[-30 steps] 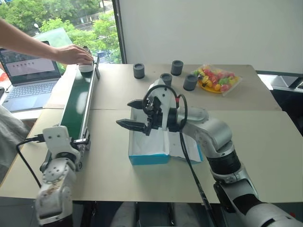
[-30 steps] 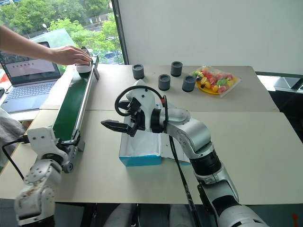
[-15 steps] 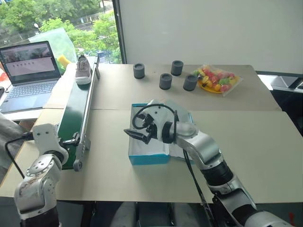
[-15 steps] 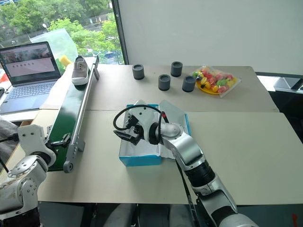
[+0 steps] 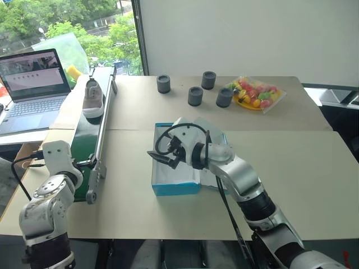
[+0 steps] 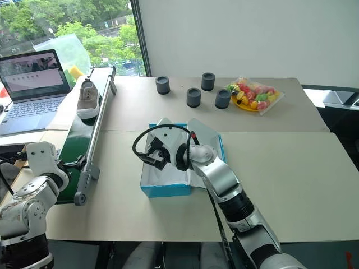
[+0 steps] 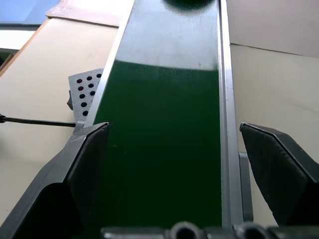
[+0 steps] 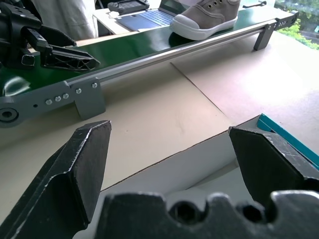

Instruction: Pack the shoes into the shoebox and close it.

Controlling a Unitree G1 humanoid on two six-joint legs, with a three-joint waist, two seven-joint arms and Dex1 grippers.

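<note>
— Shoebox (image 5: 175, 178) lettering: could any be read?
— None; it sat open at centre frame, long axis running up the picture.
— Changes?
— One shoe (image 5: 92, 98), upper left, had ridden down the green belt (image 5: 88, 131), toe toward the robot. Right hand (image 5: 162, 158) hung wide over the box, left hand (image 7: 174, 164) wide at the belt's near end.

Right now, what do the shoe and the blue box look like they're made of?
The shoe: likely matte grey canvas, judging by its soft woven look, with a smoother pale sole, probably rubber. The box: seemingly cardboard, blue outside, white inside, with thin flat walls.
</note>
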